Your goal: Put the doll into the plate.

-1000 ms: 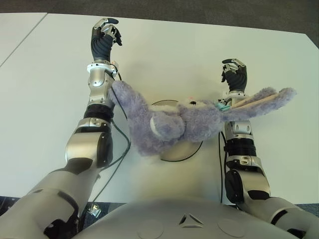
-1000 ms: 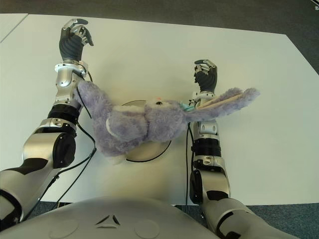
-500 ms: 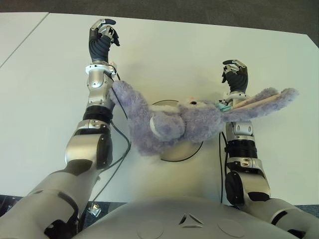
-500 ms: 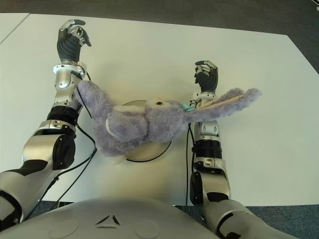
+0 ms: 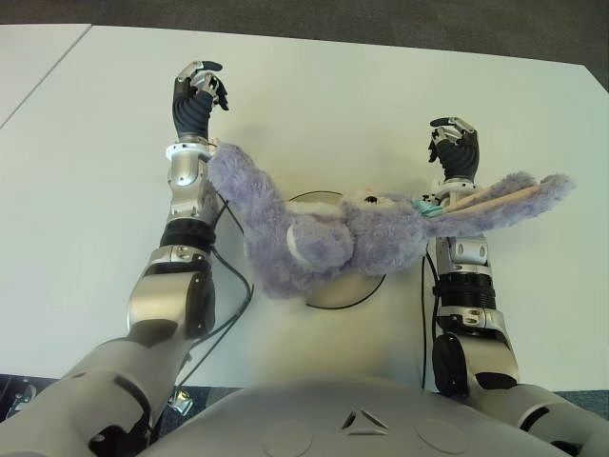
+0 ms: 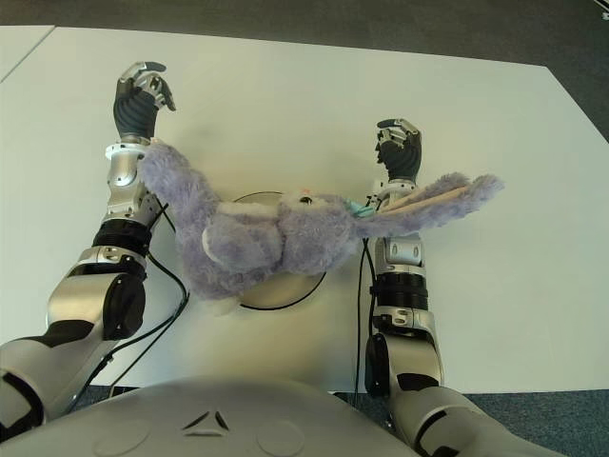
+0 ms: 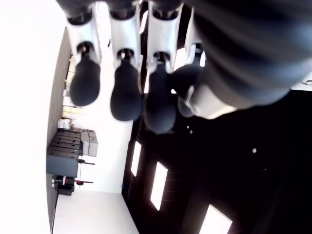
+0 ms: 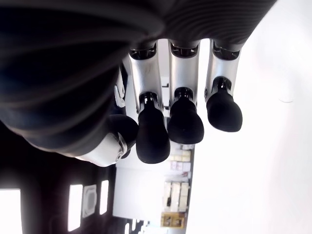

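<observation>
Doll: a purple plush rabbit (image 5: 324, 243) slung across both forearms, its body hanging over the plate, one limb (image 5: 228, 171) draped on the left wrist and its long ears (image 5: 504, 195) stretched past the right wrist toward the robot's right
Plate: a round white plate with a dark rim (image 5: 354, 300) on the surface between the two arms, mostly covered by the doll; only parts of its near and far edges show
Left robot hand: (image 5: 195, 90) held out over the surface beyond the plate on the robot's left; the wrist view shows the fingertips (image 7: 126, 95) curled down beside the thumb with nothing between them, so clenched and empty
Right robot hand: (image 5: 455, 148) held out beyond the plate on the robot's right, just past the doll's ears; its fingertips (image 8: 184, 122) are likewise curled in with nothing held
Contact: the doll touches the arms at the wrists, not the fingers of either robot hand; whether its belly touches the plate cannot be told
Surface: a white surface (image 5: 314, 114) carrying the plate
Cables: dark cables (image 5: 228, 286) run along both forearms
</observation>
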`<state>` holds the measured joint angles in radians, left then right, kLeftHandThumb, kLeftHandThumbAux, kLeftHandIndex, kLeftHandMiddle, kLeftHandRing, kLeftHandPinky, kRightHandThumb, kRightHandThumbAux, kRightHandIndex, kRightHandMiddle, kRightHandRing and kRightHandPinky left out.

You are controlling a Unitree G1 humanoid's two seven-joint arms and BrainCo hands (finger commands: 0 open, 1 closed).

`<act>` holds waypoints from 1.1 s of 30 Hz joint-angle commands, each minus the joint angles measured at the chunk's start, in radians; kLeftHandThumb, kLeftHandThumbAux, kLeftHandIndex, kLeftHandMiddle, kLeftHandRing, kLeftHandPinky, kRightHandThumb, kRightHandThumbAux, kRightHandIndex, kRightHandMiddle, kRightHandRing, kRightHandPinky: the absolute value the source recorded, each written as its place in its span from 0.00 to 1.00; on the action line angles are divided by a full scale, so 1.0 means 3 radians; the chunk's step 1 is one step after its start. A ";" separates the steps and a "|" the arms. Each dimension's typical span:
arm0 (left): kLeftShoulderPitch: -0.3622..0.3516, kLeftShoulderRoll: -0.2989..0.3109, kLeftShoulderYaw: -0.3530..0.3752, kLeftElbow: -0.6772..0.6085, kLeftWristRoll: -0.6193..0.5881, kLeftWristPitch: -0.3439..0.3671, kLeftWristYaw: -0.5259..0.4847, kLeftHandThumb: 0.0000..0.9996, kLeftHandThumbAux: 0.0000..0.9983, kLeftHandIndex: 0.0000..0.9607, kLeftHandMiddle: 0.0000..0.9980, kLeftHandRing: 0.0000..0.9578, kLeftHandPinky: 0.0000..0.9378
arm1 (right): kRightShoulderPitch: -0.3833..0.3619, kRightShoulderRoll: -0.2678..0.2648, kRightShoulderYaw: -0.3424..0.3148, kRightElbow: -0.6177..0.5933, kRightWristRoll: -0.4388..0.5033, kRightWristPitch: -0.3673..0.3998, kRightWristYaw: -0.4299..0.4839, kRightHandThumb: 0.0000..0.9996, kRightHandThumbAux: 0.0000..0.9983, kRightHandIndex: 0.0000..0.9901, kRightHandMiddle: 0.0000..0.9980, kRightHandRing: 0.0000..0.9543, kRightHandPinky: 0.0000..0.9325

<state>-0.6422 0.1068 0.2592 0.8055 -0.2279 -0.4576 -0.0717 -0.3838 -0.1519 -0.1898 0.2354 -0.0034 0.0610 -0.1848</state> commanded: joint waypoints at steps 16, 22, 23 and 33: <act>0.0317 -0.0146 -0.0022 -0.0302 -0.0057 0.0106 -0.0100 0.72 0.70 0.46 0.76 0.77 0.72 | 0.0174 0.0031 0.0012 -0.0213 0.0001 0.0214 0.0024 0.71 0.72 0.44 0.77 0.81 0.82; 0.0550 -0.0296 -0.0031 -0.0631 -0.0090 0.0001 -0.0070 0.72 0.70 0.46 0.79 0.80 0.78 | 0.0193 0.0032 0.0015 -0.0238 -0.0012 0.0242 0.0011 0.71 0.72 0.44 0.77 0.82 0.79; 0.0575 -0.0329 -0.0021 -0.0681 -0.0109 -0.0044 -0.0065 0.72 0.70 0.46 0.79 0.81 0.80 | 0.0194 0.0031 0.0014 -0.0240 -0.0014 0.0248 0.0007 0.71 0.72 0.44 0.77 0.81 0.79; 0.0575 -0.0425 0.0023 -0.0694 -0.0240 -0.0336 -0.0192 0.72 0.70 0.46 0.83 0.86 0.87 | 0.0189 0.0027 0.0010 -0.0215 -0.0006 0.0259 0.0016 0.71 0.72 0.44 0.76 0.81 0.77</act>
<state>-0.4865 -0.0141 0.2631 0.5917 -0.2879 -0.5415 -0.1058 -0.3434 -0.1488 -0.1842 0.1640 -0.0055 0.1151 -0.1820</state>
